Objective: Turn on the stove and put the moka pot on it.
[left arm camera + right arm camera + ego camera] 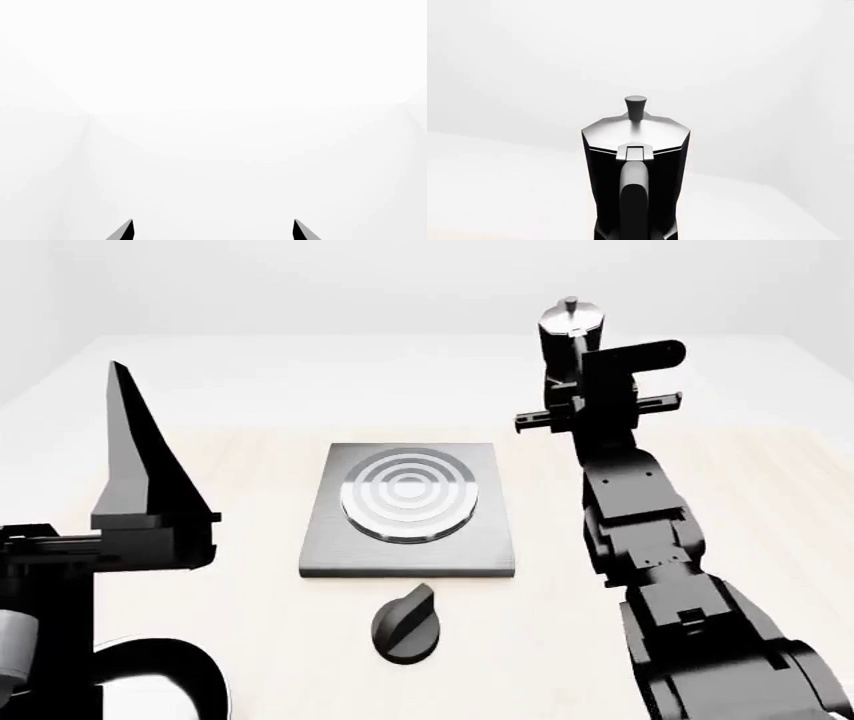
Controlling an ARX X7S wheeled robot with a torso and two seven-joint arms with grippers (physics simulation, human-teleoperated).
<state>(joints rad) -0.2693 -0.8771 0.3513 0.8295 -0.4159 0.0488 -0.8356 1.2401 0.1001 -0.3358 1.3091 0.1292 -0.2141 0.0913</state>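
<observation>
Nearest in head view, a small black round knob (406, 624) w/ a raised ridge is seen lying on the pale wooden tabletop (254, 455), just in front of the flat square grey metal hotplate (408, 511). The hotplate's round concentric-ring burner (408, 493) is seen bare, nothing on it.

At near left the left pincer (134, 455) is held upright beside the hotplate, apart from it; only one tall black pointed finger (131, 440) is made out there. In left wrist view two black fingertips (123, 231) are seen well apart w/ only white between them, so the left pincer is spread and nothing is held.

At right the black jointed right arm (641, 530) is stretched away toward the far side of the tabletop. The small black-and-silver waisted moka pot (570, 335) is seen upright beyond the hotplate's far right corner, right behind the right pincer (597, 405), w/ knobbed lid uppermost. In right wrist view the pot's black side handle (634, 195) is faced straight on, very close; two black fingertips are shown at the bottom edge, close on either side of it, but whether the right pincer is spread or pinching the handle can't be told — poss. just short of it.
</observation>
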